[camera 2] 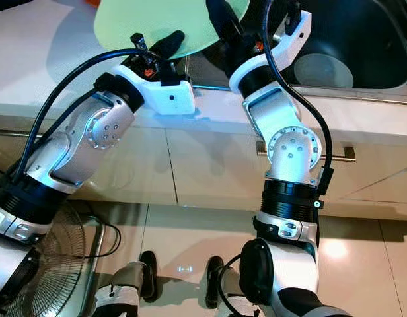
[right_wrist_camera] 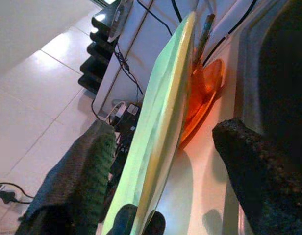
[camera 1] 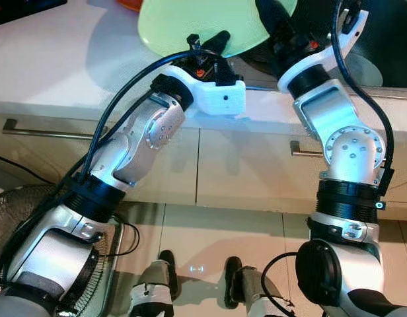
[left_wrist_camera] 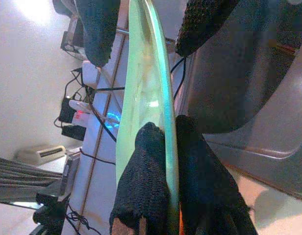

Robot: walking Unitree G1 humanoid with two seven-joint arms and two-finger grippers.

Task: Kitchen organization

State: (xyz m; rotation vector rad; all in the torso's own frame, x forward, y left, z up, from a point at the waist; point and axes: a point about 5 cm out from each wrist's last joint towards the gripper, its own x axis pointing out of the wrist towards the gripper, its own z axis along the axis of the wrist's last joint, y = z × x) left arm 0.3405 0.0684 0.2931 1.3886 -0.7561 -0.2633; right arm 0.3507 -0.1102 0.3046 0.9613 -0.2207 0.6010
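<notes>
Left jaws (left_wrist_camera: 163, 142) pinch pale-green plate (camera 1: 190, 23) rim; right jaws (right_wrist_camera: 165, 147) spread.

A white countertop (camera 1: 65, 59) carries an orange dish (right_wrist_camera: 207, 90) beside the sink (camera 2: 362, 46).

Plate (camera 1: 190, 23): we see it above the surface (camera 1: 51, 59), left of the sink (camera 2: 362, 39).
Bowl (camera 2: 322, 69): in the sink.
Fan (camera 1: 18, 211): floor, left.

White kitchen countertop (camera 1: 51, 59), cream cabinet fronts (camera 1: 250, 165) with long metal bar handles (camera 1: 45, 131), dark sink basin (camera 2: 362, 33), glossy beige floor tiles (camera 1: 210, 244), round wire fan grille (camera 2: 51, 264) on the floor
</notes>
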